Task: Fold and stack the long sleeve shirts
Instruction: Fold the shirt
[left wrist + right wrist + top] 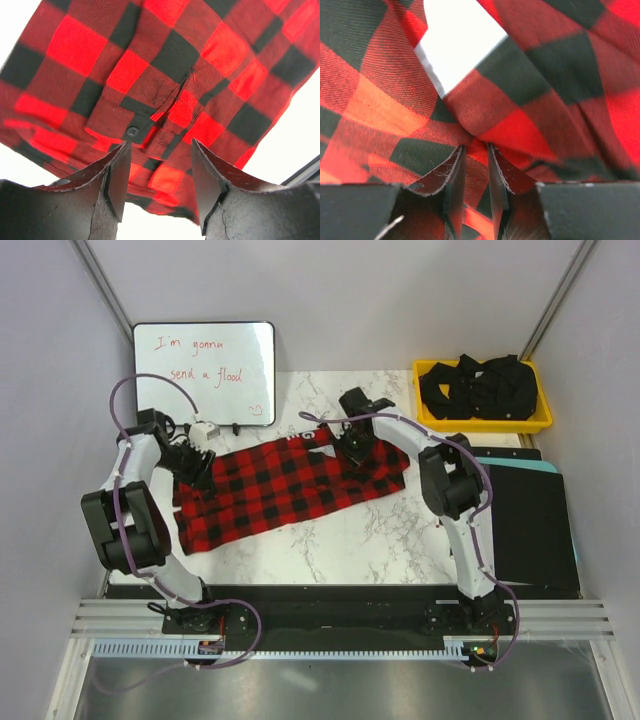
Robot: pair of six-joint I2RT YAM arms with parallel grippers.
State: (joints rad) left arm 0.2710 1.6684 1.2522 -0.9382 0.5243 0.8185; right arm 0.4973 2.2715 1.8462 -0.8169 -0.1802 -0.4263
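Left fingers (116,180) stand well apart with nothing between them; I see them poised just over a buttoned cuff, its small black button (132,132) a little ahead of the left pad. Right fingers (454,175) are drawn nearly together with a raised ridge of checked cloth nipped in the narrow gap, and folds rise away on both sides. Both sets work the same red-and-black flannel shirt (290,485), which lies in a long slanted band across the white marbled surface (350,540). Its lower end is at the left by the left arm, its upper end bunched at the right under the right arm. From overhead, the left arm sits at the band's near-left end and the right arm at its far-right end. Behind the shirt a whiteboard (205,370) with red handwriting leans at the back. A yellow bin (485,426) holding black clothes (480,385) sits at the far right corner, and a dark mat (530,530) lies along the right edge.
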